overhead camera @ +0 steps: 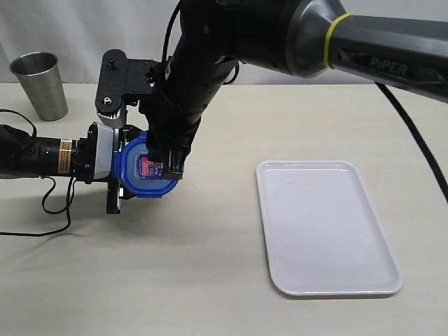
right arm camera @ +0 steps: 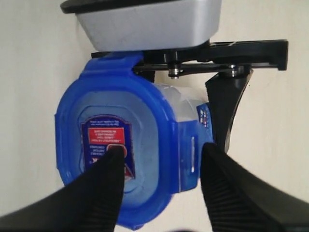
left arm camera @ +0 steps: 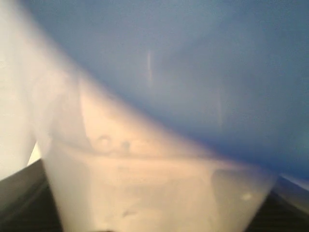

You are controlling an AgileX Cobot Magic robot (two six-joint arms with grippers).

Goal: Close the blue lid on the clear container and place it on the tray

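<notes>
The tray (overhead camera: pixel 325 231) lies nearest, on the right, with nothing on it. Beyond it, the left gripper (overhead camera: pixel 124 168) clamps the container (left arm camera: pixel 145 193), the lid (right arm camera: pixel 145 145) on top. The right gripper (right arm camera: pixel 161 150), jaws wide, straddles one lid edge, one finger (right arm camera: pixel 96 193) on the sticker (right arm camera: pixel 104 133), gripping nothing. Lid-closing seems in hand. Next, the flaps likely need pressing home before any carry.

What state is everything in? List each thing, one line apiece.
lid, sitting on container.
container, lidded, gripped by left end effector.
left end effector, shut on container.
right end effector, open, one finger on lid's top.
tray, nothing on it.
cup, upright, standing apart.
</notes>
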